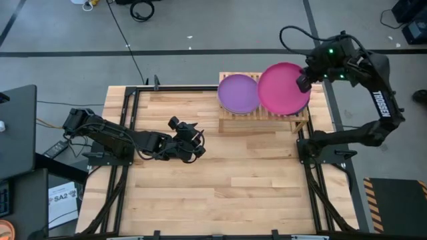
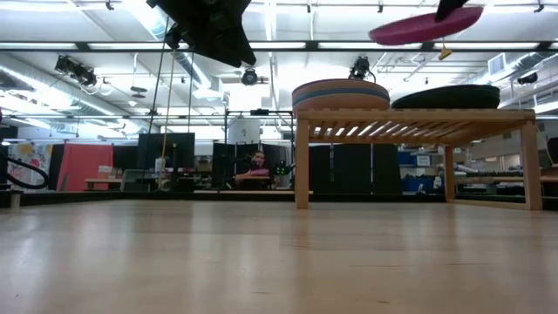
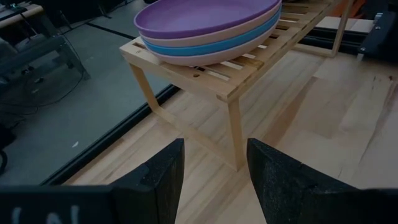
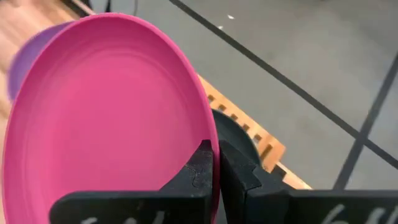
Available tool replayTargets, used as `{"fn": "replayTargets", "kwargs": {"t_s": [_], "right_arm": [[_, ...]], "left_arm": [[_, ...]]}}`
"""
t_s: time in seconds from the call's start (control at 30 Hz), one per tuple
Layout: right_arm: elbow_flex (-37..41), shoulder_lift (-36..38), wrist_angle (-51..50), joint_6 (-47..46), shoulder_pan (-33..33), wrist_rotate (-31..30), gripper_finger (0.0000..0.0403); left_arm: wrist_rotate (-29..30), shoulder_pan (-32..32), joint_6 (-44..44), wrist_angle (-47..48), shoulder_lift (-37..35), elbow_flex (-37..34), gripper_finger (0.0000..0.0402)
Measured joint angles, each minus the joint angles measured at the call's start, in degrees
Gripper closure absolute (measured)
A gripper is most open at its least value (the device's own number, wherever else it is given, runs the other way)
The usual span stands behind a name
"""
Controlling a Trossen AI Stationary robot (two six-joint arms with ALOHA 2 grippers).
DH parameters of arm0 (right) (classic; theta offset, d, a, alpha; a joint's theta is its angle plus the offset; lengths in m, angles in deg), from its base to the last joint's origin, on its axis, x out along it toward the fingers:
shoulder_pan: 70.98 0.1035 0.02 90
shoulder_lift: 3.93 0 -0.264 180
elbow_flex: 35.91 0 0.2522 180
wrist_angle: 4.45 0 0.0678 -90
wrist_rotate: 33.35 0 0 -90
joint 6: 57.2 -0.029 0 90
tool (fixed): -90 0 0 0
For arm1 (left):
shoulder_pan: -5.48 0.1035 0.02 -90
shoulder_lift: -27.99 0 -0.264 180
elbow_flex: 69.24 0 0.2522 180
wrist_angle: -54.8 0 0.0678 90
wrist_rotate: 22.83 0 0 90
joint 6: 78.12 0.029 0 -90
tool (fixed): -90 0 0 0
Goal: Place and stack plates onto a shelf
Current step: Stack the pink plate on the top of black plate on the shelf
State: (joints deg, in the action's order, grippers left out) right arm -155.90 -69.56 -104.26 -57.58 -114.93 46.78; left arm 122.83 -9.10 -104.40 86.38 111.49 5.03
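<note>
A light-wood slatted shelf (image 1: 263, 115) stands at the table's far edge. On its left half rests a stack with a purple plate (image 1: 238, 93) on top, over peach and blue plates (image 3: 211, 43). A dark stack (image 2: 445, 97) sits on its right half. A magenta pink plate (image 1: 283, 89) is held in the air above that dark stack by my right gripper (image 1: 304, 81), which is shut on it. My left gripper (image 3: 214, 171) is open, hovering over the table's middle left, facing the shelf. My right gripper holds the magenta pink plate by its rim (image 4: 210, 152) on the side toward the table's right, pinched between the two fingers (image 4: 200, 168), one on the upper face and one beneath. The plate is lifted clear above the shelf, slightly tilted (image 2: 425, 24).
The plank tabletop (image 1: 220, 180) spreads bare in front of the shelf. Black frame rails (image 1: 127, 113) run along the table's sides. A dark desk (image 1: 17, 127) stands left of the table. A person (image 2: 258, 166) sits far behind in the room.
</note>
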Motion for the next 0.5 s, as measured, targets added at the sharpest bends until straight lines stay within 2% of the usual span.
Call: {"fn": "replayTargets", "kwargs": {"t_s": [0.33,0.5], "right_arm": [[8.9,-0.8,-0.1,5.7,-9.3,0.8,0.0386],[9.0,-0.3,1.5,4.8,-9.8,2.1,0.0385]], "left_arm": [[0.0,0.0,0.0,0.0,0.0,0.0,0.0221],[0.0,0.0,0.0,0.0,0.0,0.0,0.0221]]}}
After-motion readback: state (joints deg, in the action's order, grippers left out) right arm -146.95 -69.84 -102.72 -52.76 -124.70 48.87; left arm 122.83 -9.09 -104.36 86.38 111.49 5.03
